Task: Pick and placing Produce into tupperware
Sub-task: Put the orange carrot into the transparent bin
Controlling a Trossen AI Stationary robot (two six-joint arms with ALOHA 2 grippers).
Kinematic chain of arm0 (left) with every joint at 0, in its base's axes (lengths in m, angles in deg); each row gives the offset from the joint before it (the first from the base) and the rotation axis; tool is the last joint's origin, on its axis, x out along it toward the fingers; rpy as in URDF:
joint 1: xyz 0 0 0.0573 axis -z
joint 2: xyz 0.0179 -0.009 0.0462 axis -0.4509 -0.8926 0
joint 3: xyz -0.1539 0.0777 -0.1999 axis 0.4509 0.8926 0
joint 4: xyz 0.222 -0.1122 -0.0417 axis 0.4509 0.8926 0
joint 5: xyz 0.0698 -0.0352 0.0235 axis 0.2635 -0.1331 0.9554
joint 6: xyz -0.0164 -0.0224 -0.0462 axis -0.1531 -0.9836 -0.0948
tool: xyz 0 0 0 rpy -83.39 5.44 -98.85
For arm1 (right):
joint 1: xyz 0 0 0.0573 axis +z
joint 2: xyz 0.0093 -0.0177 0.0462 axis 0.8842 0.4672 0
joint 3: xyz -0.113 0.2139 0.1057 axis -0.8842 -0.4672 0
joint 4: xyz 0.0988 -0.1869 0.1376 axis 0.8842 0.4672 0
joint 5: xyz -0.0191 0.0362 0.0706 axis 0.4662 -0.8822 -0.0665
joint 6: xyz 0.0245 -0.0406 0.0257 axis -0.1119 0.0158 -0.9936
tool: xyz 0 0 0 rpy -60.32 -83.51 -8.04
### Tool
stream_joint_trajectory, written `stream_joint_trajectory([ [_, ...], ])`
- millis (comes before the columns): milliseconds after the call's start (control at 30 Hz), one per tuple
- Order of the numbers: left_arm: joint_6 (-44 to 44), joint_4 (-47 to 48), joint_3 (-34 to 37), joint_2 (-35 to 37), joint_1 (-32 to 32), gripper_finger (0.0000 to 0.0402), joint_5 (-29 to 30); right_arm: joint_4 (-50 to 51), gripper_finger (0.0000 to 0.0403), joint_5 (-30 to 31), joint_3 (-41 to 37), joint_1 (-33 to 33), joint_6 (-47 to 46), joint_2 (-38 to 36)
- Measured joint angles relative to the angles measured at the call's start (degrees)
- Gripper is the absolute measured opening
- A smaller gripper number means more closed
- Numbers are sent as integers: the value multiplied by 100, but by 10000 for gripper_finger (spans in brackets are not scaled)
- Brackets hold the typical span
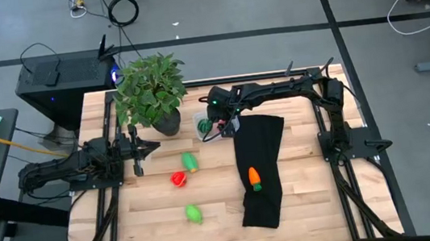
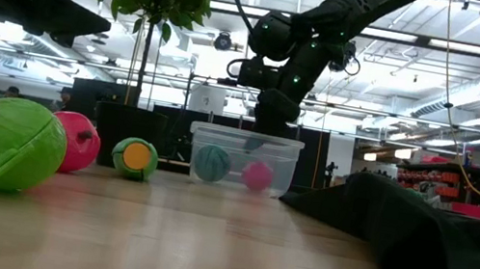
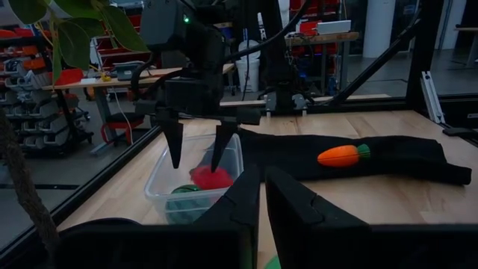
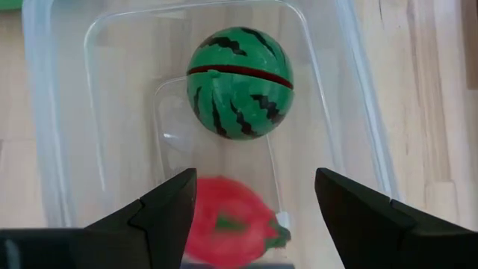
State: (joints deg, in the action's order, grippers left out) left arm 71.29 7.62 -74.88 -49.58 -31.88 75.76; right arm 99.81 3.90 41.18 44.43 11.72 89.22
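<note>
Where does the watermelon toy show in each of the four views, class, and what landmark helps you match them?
High view: watermelon just left of the right gripper, beside the plant pot.
Low view: left one of two balls inside the tub.
Left wrist view: dark green in the tub, mostly visible through the clear wall.
Right wrist view: centre top, beyond the open fingers.
Shared landmark: the tub.

Overhead, table-level and two wrist cameras share the tupperware (image 4: 60, 112).

Probably a robotics lab or workshop: ceiling strip lights (image 2: 412, 41), red parts bins (image 3: 22, 41), loose floor cables (image 1: 123, 9).
</note>
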Motion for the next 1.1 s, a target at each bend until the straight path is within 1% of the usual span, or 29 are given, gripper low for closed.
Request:
stream_joint_trajectory([
  [233,2,2,0,-2,2,40,0,13,273,3,52,2,50,0],
  [433,2,1,0,-1,1,34,-1,209,272,6,413,70,151,-2],
  [633,0,2,0,-2,2,30,-2,941,272,6,838,244,44,-10],
  [833,0,2,0,-2,2,39,0,1796,272,6,1061,647,-197,-46],
  [1100,0,2,0,-2,0,35,0,2650,272,1,1117,1603,-903,-103],
])
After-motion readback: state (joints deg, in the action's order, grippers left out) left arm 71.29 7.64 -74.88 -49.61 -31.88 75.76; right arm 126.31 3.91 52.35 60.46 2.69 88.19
